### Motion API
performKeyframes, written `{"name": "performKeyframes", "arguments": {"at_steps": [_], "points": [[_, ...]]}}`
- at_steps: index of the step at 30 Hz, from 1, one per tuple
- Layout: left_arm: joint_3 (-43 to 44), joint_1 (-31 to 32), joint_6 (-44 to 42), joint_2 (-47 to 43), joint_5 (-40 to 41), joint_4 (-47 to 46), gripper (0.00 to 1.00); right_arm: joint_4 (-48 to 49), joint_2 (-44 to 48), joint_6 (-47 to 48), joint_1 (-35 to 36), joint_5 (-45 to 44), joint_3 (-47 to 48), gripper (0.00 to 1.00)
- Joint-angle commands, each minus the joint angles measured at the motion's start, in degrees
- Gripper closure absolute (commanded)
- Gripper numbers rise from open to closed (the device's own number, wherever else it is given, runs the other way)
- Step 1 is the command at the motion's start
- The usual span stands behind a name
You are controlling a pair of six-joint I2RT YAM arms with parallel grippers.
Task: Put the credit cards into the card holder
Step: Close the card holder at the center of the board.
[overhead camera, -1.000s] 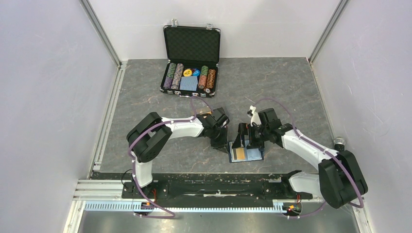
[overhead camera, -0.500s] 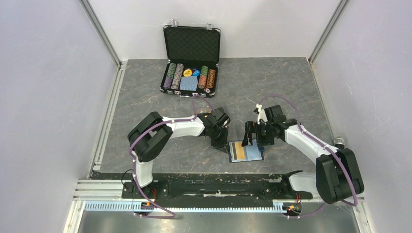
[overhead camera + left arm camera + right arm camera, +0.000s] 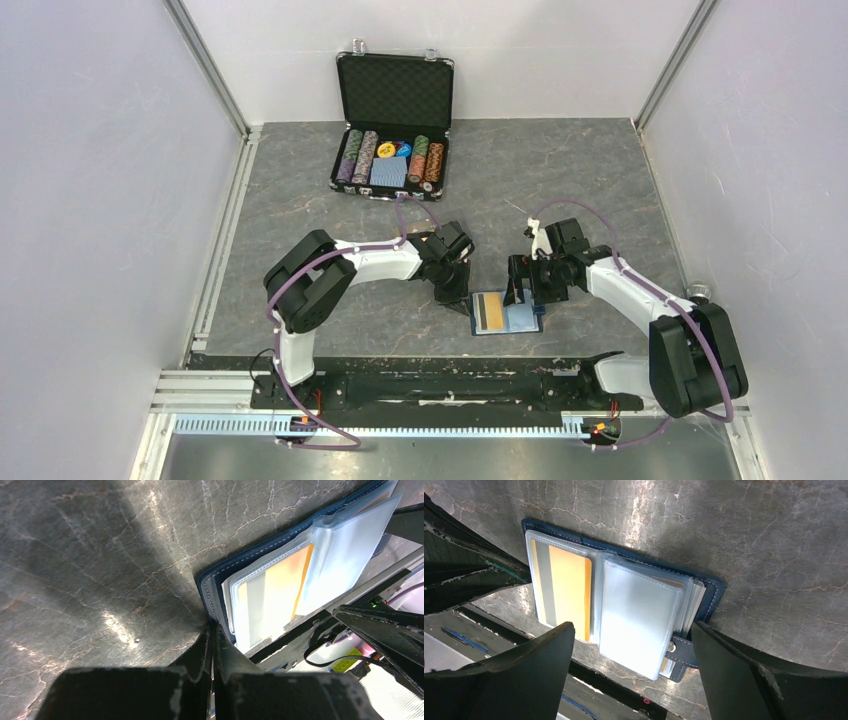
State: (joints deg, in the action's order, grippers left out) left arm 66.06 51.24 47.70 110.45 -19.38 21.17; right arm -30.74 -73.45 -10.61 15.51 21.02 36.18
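The card holder (image 3: pixel 521 319) lies open on the grey table, navy cover down and clear pockets up. A gold-orange credit card (image 3: pixel 489 313) sits in its left pocket, also seen as the card (image 3: pixel 569 587) and the card (image 3: pixel 280 577). My left gripper (image 3: pixel 455 291) is shut, its tips (image 3: pixel 214 628) pressed against the holder's navy left edge (image 3: pixel 210 592). My right gripper (image 3: pixel 528 284) hangs open over the holder's far side and holds nothing. Its fingers (image 3: pixel 531 667) straddle the stack of clear sleeves (image 3: pixel 639 617) and the snap tab (image 3: pixel 681 652). A loose credit card lies partly hidden behind my left gripper.
An open black chip briefcase (image 3: pixel 392 95) with poker chips and a blue deck stands at the back centre. White walls close in on three sides. A black rail (image 3: pixel 430 385) with the arm bases runs along the near edge.
My right gripper has moved to the right and lower over the holder, and its jaws have narrowed slightly. The left gripper has stayed put.
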Motion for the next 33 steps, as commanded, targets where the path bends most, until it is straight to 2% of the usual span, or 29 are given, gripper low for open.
{"name": "performKeyframes", "arguments": {"at_steps": [1,3,8,12,19,25,33], "points": [[-0.77,-0.18,-4.35,3.36,6.02,3.62,0.98,-3.0,1.09,1.55,-0.65,-1.71,-1.25,0.11],[-0.89,-0.18,-4.28,3.28,6.06,3.62,0.98,-3.14,1.46,1.5,-0.74,-0.66,-1.93,0.14],[-0.85,-0.18,-4.28,3.19,6.23,3.63,0.98,-3.27,2.69,0.99,-0.74,1.75,-3.8,0.35],[-1.02,-0.18,-4.28,2.95,6.5,3.62,0.98,-4.03,3.51,0.69,-0.74,2.0,-4.28,0.48],[-1.55,-0.27,-4.19,2.66,6.87,3.57,0.98,-5.79,4.42,0.38,-0.92,2.89,-4.28,0.61],[-2.29,-0.57,-4.0,1.93,7.41,3.64,0.98,-7.46,5.52,0.01,-1.27,3.65,-5.15,0.67],[-3.97,-1.49,-3.86,0.76,8.12,3.62,0.98,-8.45,7.56,-1.04,-1.66,7.3,-6.93,0.65]]}}
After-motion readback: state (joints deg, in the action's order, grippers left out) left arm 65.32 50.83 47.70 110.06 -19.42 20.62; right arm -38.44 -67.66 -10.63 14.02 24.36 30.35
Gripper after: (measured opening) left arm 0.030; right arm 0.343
